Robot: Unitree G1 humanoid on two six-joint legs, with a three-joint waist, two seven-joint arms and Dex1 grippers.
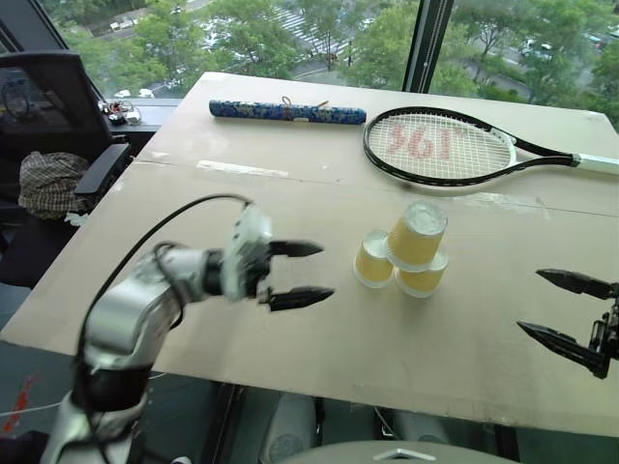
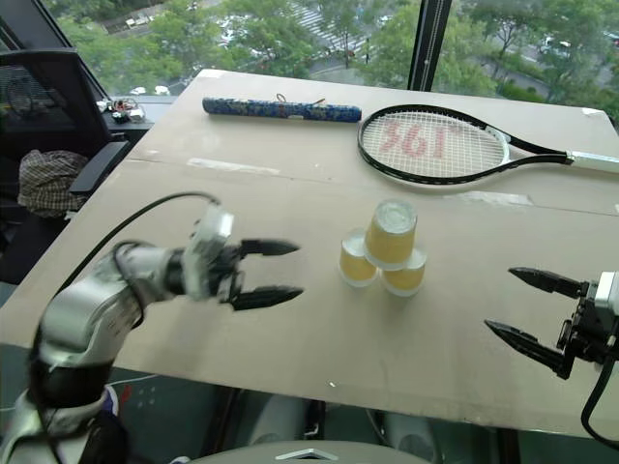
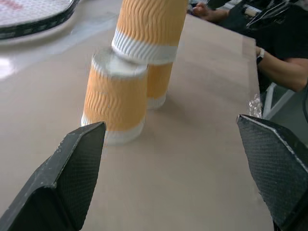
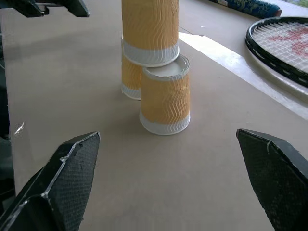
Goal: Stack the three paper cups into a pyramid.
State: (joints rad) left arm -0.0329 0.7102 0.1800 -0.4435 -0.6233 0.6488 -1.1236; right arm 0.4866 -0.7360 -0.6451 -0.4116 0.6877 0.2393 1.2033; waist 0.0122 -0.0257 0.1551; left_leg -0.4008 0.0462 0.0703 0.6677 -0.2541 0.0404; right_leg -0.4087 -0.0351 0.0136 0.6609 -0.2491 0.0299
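Observation:
The three paper cups stand as a pyramid in the middle of the table. Two rest upside down side by side, the left cup and the right cup, and the top cup sits across them, also upside down. My left gripper is open and empty, a short way left of the stack, pointing at it. At the table's right side my right gripper is open and empty too, facing the cups from farther off. From the right wrist the stack stands apart from the fingers.
A tennis racket lies behind the cups, with a blue patterned roll to its left. A black chair with a checked cloth stands off the table's left edge. A person's arm shows beyond the right side of the table.

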